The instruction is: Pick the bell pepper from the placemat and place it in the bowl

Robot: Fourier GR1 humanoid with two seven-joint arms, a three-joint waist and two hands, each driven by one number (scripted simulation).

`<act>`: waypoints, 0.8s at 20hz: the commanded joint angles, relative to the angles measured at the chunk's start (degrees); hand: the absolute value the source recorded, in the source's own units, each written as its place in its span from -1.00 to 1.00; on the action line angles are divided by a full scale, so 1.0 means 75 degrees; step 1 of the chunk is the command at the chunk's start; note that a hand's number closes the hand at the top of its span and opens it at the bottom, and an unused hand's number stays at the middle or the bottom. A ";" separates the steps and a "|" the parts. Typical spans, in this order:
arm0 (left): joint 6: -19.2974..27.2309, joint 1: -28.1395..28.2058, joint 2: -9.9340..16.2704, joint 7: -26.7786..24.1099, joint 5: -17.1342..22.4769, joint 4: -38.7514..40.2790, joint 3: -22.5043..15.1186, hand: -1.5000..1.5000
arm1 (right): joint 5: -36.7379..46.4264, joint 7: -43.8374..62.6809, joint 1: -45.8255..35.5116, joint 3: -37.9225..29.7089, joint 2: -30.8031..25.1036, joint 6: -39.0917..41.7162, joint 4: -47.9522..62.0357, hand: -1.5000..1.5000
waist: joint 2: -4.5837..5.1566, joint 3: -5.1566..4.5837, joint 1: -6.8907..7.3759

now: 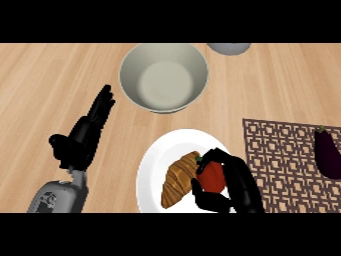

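Within robot hand [228,187]: seemingly red bell pepper [211,176]

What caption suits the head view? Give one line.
Right hand holds the red bell pepper above a white plate, short of the bowl.

Wooden counter [25,75], bowl [163,76], plate [158,165], placemat [284,145], grey dish [228,48]

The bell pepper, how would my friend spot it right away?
Look for the white plate at the front of the wooden counter. Above it, the robot's black right hand curls around the bell pepper. It is the only red thing, with a green stem, beside a striped golden-brown croissant.
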 commanded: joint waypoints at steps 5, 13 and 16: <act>-0.0097 -0.0222 -0.0104 0.0057 -0.0012 0.0235 -0.0132 0.00 | -0.0702 0.1133 -0.2656 0.2750 0.0156 -0.2035 0.0470 1.00 | 0.0013 0.0027 0.0196; 0.0001 -0.0256 -0.0171 -0.0004 -0.0112 0.0394 -0.0145 0.00 | 0.0264 0.2558 -0.5546 0.3386 0.0158 -0.3884 0.0800 1.00 | -0.0118 -0.0020 0.0079; 0.0015 -0.0240 -0.0156 0.0054 -0.0065 0.0409 -0.0061 0.00 | 0.0459 0.3922 -0.6730 0.3496 0.0158 -0.3909 0.1003 1.00 | -0.0162 -0.0026 -0.0050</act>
